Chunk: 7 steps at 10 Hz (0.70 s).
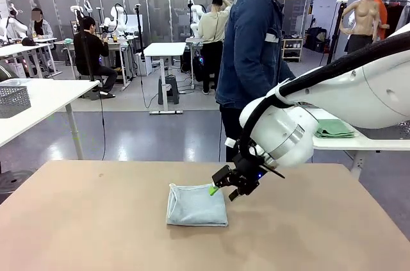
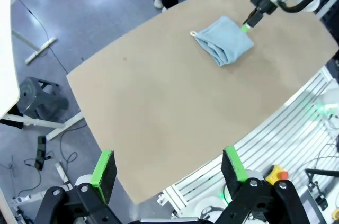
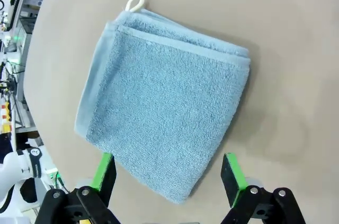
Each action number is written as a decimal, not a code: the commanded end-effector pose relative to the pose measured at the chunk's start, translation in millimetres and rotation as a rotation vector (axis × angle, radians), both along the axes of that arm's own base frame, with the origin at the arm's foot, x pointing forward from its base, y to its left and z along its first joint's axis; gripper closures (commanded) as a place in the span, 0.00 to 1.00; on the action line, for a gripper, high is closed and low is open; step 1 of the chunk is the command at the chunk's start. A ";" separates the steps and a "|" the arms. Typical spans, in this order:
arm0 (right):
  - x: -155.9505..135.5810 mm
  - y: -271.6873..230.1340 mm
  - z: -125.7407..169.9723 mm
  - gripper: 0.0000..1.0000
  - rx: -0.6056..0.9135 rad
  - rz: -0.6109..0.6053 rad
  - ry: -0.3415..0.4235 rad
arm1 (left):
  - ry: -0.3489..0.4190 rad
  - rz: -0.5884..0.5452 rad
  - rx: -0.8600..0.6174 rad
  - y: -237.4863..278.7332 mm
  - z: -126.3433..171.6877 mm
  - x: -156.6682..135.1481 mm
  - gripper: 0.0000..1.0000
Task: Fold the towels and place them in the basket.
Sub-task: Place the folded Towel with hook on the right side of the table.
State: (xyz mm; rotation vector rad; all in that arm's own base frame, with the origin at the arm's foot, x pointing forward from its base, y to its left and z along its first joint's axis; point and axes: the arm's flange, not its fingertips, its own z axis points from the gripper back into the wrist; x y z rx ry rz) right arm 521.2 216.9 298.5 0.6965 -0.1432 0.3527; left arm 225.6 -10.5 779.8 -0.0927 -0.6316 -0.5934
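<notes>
Hovering where, the right gripper (image 1: 221, 191)? (Reader)

At the 1 o'clock corner of the blue-grey towel (image 1: 196, 205), which lies folded on the tan table (image 1: 83, 220) at the centre of the front view. Its jaws are spread wide with nothing between them. In the right wrist view the green pads (image 3: 105, 168) straddle the towel's 6 o'clock corner. The left gripper (image 2: 169, 170) hangs high over the table's edge, likewise spread and empty. (Legend)

What could go wrong from here? (Reader)

Three risks, as judged.
- **Partial grip:** a pinch at a corner may catch only the top layers. The stack then fans apart on lifting and the fold is lost.
- **Pads too low:** they may scrape the table, or push the towel toward 7 o'clock instead of gripping it.
- **Long carry:** the basket (image 1: 13, 100) sits on a separate white table at 9 o'clock, well apart. A limp towel held by one corner may droop and snag the rim.

The green towel (image 1: 334, 129) lies on another table at 3 o'clock, near the person (image 1: 253, 47), so reaching for it risks crowding that person. (Legend)
</notes>
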 end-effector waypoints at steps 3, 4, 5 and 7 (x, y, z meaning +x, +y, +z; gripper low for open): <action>1.1 0.5 -24.0 0.00 0.060 0.007 0.026 | -0.016 0.016 0.035 9.8 29.4 -10.8 0.00; 1.1 -0.7 -27.1 0.00 0.072 -0.002 0.028 | -0.028 0.037 0.035 10.1 34.8 -13.2 0.00; 0.5 -1.7 -28.5 0.00 0.069 -0.006 0.032 | -0.021 0.051 0.035 11.5 36.8 -13.5 0.00; 1.7 1.7 -35.7 0.00 0.084 -0.005 0.043 | -0.043 0.011 0.002 10.8 28.3 -12.6 0.00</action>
